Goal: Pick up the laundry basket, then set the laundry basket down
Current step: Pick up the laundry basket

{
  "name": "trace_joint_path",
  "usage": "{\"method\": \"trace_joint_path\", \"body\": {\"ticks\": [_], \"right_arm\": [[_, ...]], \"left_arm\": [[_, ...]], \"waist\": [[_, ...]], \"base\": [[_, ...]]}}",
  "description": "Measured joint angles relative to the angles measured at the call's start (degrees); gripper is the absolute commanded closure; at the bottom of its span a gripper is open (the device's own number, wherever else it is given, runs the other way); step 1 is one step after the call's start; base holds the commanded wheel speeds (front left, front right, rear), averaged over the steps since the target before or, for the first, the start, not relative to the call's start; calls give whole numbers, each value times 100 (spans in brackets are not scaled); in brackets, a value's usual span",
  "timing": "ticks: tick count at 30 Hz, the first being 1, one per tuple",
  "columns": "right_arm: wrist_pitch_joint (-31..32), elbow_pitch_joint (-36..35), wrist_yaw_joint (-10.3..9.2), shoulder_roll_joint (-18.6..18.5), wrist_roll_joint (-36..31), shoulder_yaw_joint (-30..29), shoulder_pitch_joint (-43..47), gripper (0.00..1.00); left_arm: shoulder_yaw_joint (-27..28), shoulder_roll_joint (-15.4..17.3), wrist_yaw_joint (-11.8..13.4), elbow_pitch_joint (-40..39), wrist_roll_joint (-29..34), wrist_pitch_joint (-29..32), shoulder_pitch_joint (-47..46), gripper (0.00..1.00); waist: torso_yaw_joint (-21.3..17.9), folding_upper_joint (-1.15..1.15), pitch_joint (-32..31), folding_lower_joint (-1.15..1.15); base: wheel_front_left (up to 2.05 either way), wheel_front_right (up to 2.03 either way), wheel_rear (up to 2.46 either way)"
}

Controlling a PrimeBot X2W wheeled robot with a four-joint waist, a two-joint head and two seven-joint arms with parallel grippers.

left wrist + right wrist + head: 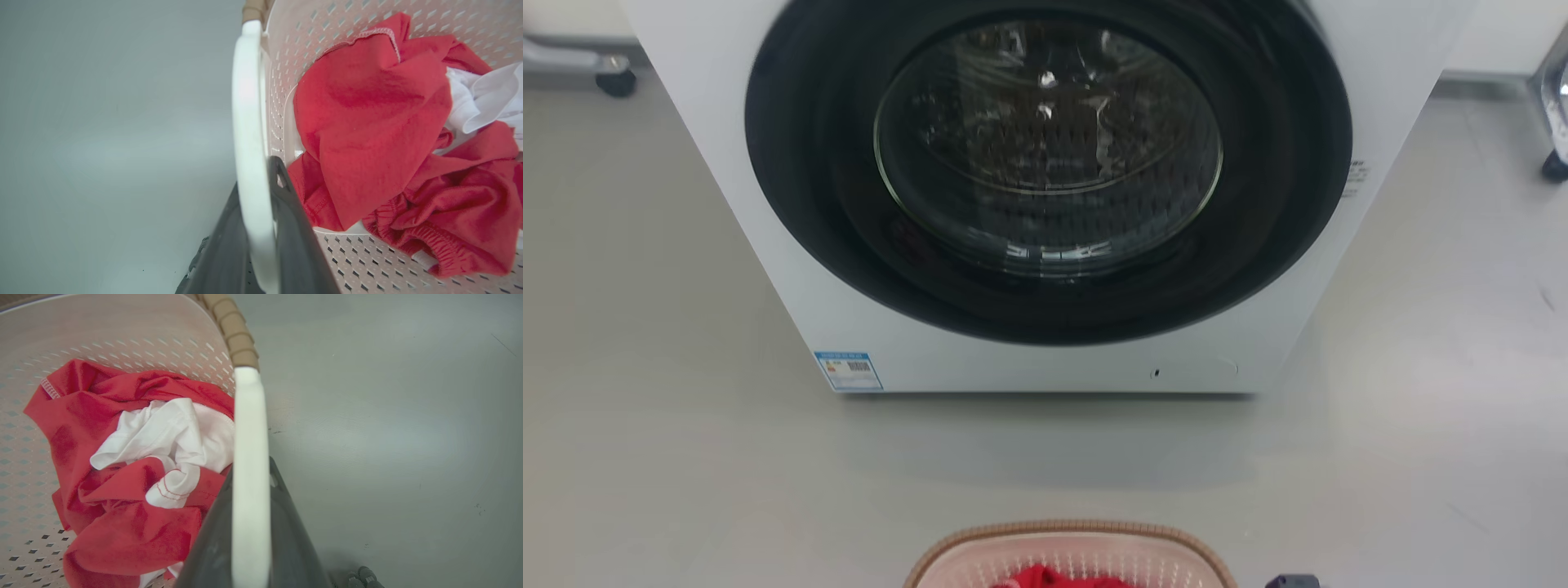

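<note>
Cream perforated plastic laundry basket (pixel 1070 531) of red and white clothes (pixel 367 122), left gripper (pixel 255 175) and right gripper (pixel 250 467) each clamped on a white handle (pixel 249 102), white front-loading washing machine (pixel 1045 371) ahead.

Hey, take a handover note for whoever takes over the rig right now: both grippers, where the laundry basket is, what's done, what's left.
Grippers: the left gripper is shut on the laundry basket, one finger on each side of its left handle. The right gripper holds the right handle the same way.
Things: the basket sits apart from the closed washing machine, on the robot's side of it. It holds red clothes and white clothes.
Done: both handles are gripped. Whether the basket is off the floor cannot be told.
Left: lift if needed, then set it down.
</note>
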Motion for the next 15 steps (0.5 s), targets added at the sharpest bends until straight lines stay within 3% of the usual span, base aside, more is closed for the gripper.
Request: {"method": "trace_joint_path", "body": {"ticks": [15], "right_arm": [[203, -101, -24, -4, 456, 358, 318, 100]], "left_arm": [[-145, 37, -1, 80, -47, 216, 293, 100]], "waist": [[20, 0, -813, 0]], "base": [[0, 0, 0]]}}
